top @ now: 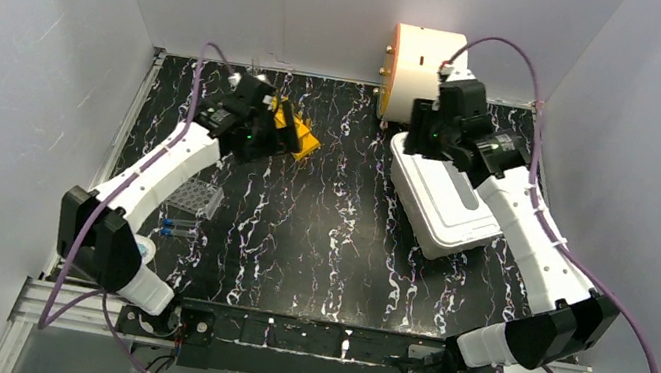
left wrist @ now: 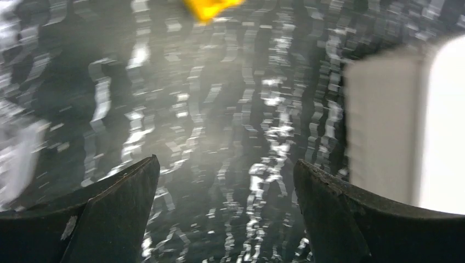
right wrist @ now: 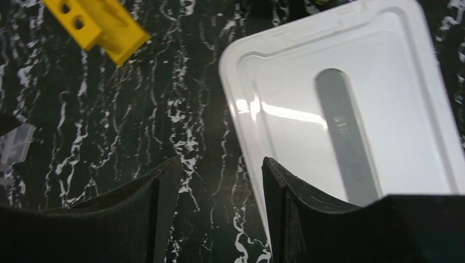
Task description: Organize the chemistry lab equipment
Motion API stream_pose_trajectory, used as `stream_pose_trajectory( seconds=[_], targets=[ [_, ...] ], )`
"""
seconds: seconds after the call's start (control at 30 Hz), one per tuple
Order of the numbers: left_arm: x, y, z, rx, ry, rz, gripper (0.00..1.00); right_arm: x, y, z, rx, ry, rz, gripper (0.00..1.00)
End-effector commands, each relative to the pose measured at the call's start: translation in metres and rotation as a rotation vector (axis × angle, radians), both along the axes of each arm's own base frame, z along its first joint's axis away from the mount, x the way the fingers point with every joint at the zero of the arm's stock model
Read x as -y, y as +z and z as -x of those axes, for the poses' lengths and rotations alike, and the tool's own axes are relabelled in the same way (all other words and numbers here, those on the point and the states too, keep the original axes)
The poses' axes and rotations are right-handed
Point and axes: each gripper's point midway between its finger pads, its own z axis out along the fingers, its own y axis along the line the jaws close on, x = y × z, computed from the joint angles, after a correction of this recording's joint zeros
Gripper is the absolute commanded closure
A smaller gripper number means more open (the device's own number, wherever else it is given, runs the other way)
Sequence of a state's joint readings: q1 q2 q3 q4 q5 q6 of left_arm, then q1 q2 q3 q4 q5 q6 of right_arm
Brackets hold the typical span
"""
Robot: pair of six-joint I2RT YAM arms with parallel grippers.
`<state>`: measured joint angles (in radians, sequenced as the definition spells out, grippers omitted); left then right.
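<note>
The yellow tube rack (top: 306,140) lies at the back left of the table, and my left gripper (top: 284,124) hovers right at it. In the blurred left wrist view the gripper (left wrist: 225,161) is wide open with only table between its fingers; the rack (left wrist: 211,6) shows at the top edge. A clear well plate (top: 199,197) and blue-capped vials (top: 179,227) lie beside the left forearm. My right gripper (top: 420,129) is above the white tub's far left corner. In its wrist view it (right wrist: 219,160) is open, straddling the lid's rim (right wrist: 241,82), holding nothing. The rack (right wrist: 96,24) appears top left.
The white rectangular tub (top: 446,201) with its lid on sits at the right, under the right arm. A large cream drum (top: 424,70) stands against the back wall. A small white item (top: 144,251) lies by the left arm's base. Grey walls enclose the table.
</note>
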<state>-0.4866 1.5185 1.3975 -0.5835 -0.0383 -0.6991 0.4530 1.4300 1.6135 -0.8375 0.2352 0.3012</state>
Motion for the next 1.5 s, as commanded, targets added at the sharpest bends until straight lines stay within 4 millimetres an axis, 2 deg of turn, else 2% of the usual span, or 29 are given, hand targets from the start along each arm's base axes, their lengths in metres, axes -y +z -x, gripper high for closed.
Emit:
stream_pose_trajectory(
  seconds=[0.0, 0.13, 0.23, 0.3, 0.47, 0.63, 0.93, 1.13, 1.47],
  targets=[
    [-0.081, -0.013, 0.045, -0.119, 0.186, -0.155, 0.09, -0.066, 0.017, 0.003, 0.102, 0.153, -0.109, 0.36],
    [-0.118, -0.035, 0.087, -0.208, 0.330, -0.163, 0.15, -0.111, -0.001, 0.015, 0.089, 0.267, -0.116, 0.36],
    [-0.148, -0.050, 0.107, -0.255, 0.460, -0.199, 0.34, -0.143, -0.011, 0.024, 0.091, 0.360, -0.096, 0.38],
    [-0.167, -0.061, 0.118, -0.291, 0.545, -0.221, 0.44, -0.162, -0.017, 0.030, 0.089, 0.414, -0.089, 0.42],
    [-0.198, -0.084, 0.134, -0.331, 0.714, -0.191, 0.63, -0.189, -0.032, 0.044, 0.063, 0.467, -0.106, 0.42],
    [-0.215, -0.109, 0.139, -0.364, 0.841, -0.134, 0.68, -0.192, -0.048, 0.051, 0.030, 0.473, -0.110, 0.41],
    [-0.241, -0.132, 0.121, -0.333, 1.038, -0.077, 0.66, -0.192, -0.059, 0.052, 0.015, 0.487, -0.092, 0.39],
    [-0.245, -0.141, 0.106, -0.320, 1.065, -0.050, 0.67, -0.192, -0.064, 0.054, 0.005, 0.500, -0.078, 0.39],
    [-0.249, -0.157, 0.111, -0.375, 1.116, -0.076, 0.64, -0.191, -0.068, 0.048, 0.010, 0.492, -0.047, 0.39]
  ],
)
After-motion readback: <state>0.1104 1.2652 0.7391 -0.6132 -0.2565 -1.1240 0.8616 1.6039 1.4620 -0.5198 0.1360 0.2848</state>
